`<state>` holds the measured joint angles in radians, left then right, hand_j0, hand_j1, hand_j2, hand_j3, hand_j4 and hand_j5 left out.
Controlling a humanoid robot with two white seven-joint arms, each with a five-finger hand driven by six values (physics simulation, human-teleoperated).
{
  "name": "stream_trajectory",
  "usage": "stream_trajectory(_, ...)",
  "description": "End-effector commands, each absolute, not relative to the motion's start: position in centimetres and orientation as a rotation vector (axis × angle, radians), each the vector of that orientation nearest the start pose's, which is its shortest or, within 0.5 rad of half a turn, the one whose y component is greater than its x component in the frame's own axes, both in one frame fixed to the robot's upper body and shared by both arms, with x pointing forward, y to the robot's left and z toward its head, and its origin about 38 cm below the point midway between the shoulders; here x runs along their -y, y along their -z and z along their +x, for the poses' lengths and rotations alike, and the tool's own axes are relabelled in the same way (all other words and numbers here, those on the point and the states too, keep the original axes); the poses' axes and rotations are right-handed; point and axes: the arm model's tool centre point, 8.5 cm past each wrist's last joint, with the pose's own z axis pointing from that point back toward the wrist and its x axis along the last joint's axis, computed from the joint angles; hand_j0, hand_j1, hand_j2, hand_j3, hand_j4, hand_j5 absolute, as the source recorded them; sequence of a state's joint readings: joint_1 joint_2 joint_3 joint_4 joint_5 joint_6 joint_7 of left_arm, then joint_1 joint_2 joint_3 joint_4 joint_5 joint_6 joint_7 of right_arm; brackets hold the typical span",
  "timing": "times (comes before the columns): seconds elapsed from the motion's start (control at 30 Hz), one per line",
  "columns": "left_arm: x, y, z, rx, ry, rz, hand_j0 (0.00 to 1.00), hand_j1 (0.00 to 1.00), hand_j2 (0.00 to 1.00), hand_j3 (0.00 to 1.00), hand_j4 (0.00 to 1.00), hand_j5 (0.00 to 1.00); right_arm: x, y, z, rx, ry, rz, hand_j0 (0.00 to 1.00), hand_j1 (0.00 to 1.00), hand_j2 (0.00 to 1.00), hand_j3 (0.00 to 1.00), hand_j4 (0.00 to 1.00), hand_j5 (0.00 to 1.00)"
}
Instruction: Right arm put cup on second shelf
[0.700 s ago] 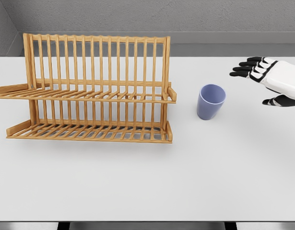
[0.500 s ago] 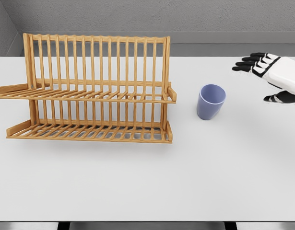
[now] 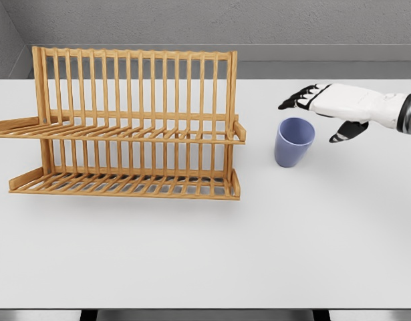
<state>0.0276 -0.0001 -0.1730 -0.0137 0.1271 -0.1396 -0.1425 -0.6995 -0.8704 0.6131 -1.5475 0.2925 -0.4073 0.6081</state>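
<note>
Flat white bench (image 3: 192,254) fills most of the head view, with a grey wall behind its far edge.

Two-tier slatted wooden dish rack (image 3: 128,124) stands on the left half of the bench, toward the far edge, long side facing the camera. Upper tier (image 3: 125,134) is a shelf of thin cross-slats with a low front rail; lower tier (image 3: 125,182) sits just above the bench surface. Both tiers hold nothing. Upright back slats rise behind the upper tier, so a cup placed there would have to come in from the front or from above.

Pale blue-violet plastic cup (image 3: 294,142) stands upright, mouth open upward, on the bench just off the rack's right end, apart from it. It is not on any shelf yet.

White right robot hand (image 3: 323,100) with black fingertips reaches in from the right edge, above and just behind the cup rim. Fingers (image 3: 295,101) are spread and extended toward the rack; the thumb (image 3: 343,131) hangs apart, to the right of the cup. Nothing is held. No visible contact with the cup.

Judgement: pre-grasp approach; the open spread suits closing round the cup wall. Left arm is out of view.
</note>
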Motion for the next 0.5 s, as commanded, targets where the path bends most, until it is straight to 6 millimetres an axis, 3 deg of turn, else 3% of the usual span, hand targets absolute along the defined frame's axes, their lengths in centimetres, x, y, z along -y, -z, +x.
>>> stream_trajectory(0.0,-25.8,26.2,0.1,0.120,0.060,-0.061,1.00,1.00,1.00,1.00,1.00,1.00,29.7,-24.1,44.3,1.336,-1.996,-0.404,1.00,1.00,1.00,1.00,1.00,1.00)
stream_trajectory(0.07,-25.8,26.2,0.1,0.120,0.060,-0.061,1.00,1.00,1.00,1.00,1.00,1.00,29.2,-24.7,44.9,1.356,-1.991,-0.414,1.00,1.00,1.00,1.00,1.00,1.00)
stream_trajectory(0.13,-25.8,26.2,0.0,0.118,0.060,-0.061,1.00,1.00,1.00,1.00,1.00,1.00,28.7,-23.4,46.0,1.317,-1.994,-0.382,1.00,1.00,1.00,1.00,1.00,1.00)
stream_trajectory(0.47,-25.8,26.2,0.1,0.120,0.060,-0.061,1.00,1.00,1.00,1.00,1.00,1.00,29.1,-22.5,46.3,1.291,-1.982,-0.370,1.00,1.00,1.00,1.00,1.00,1.00)
